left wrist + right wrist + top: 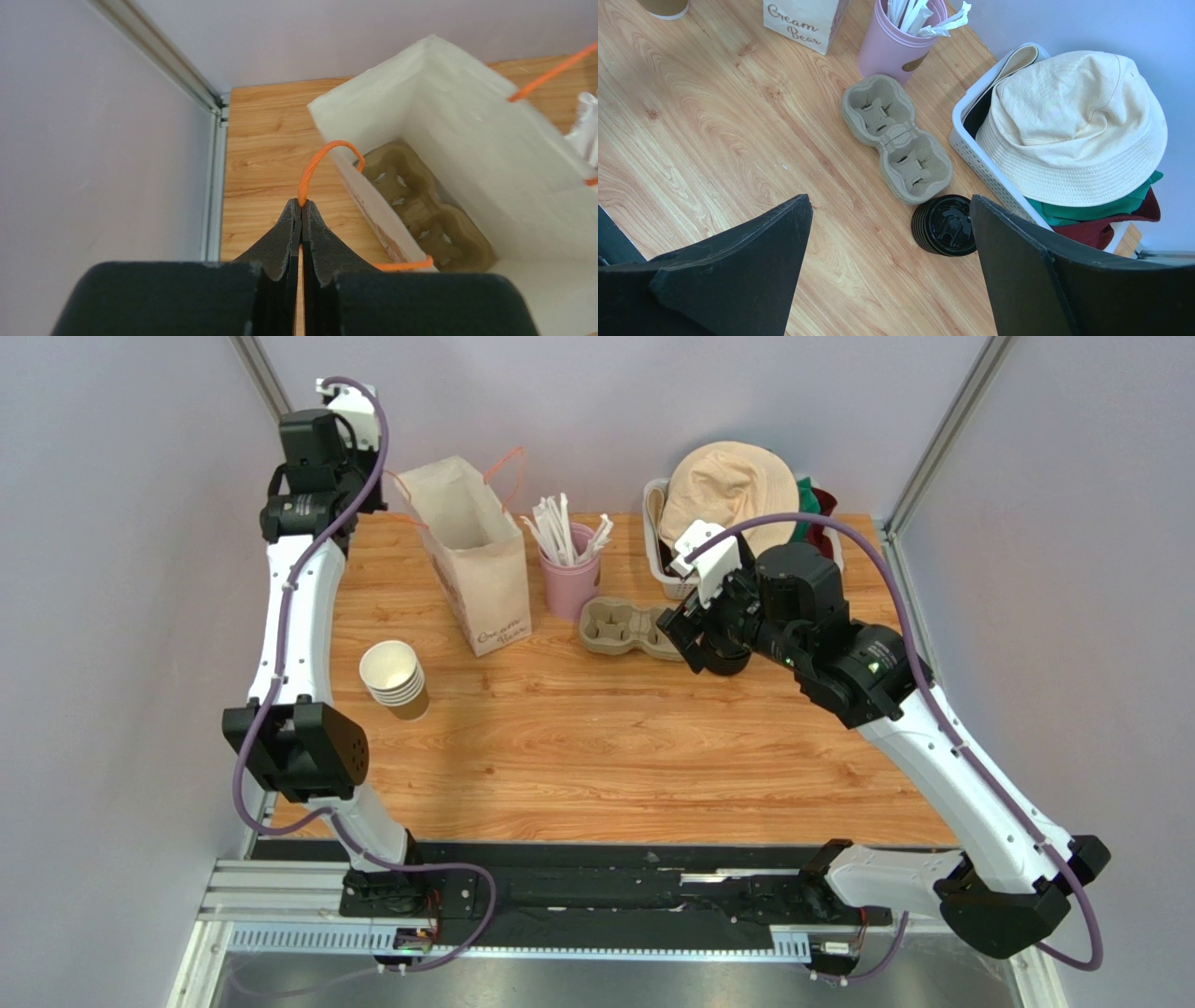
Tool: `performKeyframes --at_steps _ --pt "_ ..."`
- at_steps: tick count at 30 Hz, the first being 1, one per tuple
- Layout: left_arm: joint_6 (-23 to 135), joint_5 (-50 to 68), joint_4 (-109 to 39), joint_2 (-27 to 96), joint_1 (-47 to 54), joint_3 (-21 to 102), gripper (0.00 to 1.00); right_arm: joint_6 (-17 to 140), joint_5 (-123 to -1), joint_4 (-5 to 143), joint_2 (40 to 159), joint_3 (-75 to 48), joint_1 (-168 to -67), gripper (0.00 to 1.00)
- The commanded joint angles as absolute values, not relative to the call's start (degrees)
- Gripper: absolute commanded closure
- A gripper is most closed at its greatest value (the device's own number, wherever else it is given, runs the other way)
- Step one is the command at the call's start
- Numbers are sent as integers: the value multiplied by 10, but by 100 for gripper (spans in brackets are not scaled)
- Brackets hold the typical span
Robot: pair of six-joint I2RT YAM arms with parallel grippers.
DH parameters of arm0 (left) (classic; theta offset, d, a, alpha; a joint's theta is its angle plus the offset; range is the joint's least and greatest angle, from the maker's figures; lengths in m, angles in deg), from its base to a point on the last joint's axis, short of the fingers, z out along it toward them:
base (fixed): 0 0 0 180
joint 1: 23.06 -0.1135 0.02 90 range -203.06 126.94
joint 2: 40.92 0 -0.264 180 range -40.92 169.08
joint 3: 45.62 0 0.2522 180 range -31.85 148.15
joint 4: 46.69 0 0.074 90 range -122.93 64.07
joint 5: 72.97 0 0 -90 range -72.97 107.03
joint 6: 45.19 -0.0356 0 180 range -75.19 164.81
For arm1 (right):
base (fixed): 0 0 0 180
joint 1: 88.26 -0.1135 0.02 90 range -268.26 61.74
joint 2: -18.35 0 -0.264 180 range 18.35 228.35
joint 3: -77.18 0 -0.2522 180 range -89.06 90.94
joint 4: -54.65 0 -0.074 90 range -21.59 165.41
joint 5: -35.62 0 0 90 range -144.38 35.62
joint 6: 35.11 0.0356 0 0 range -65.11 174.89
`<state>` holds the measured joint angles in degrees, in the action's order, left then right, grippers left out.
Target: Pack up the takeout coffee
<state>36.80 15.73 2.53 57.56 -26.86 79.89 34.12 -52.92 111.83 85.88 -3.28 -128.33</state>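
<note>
The takeout coffee is out of view in every frame. A white paper bag [477, 553] stands open at the back left of the table. My left gripper [301, 204] is shut on its orange handle [319, 159] beside the near wall of the bag [449, 98]. A cardboard cup carrier [424, 213] lies inside the bag. My right gripper [890, 199] is open and holds nothing; it hovers [697, 634] above the wood just left of a stack of black lids [946, 225].
A stack of lidless brown cups [393, 676] stands at the left. A second cup carrier [896, 140] lies by a pink cup of wrapped sticks [568, 567]. A white basket [976, 150] with a cream hat [1074, 126] sits at the back right.
</note>
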Motion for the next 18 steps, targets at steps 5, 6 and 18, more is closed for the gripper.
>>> performKeyframes --at_steps 5,6,18 --pt "372 151 -3 583 -318 843 95 352 -536 1095 867 -27 -1282 11" --pt "371 147 -1 587 -319 850 93 352 -535 1095 866 -27 -1282 11" --pt "363 161 30 654 -318 939 59 354 -535 1094 859 -32 -1280 11"
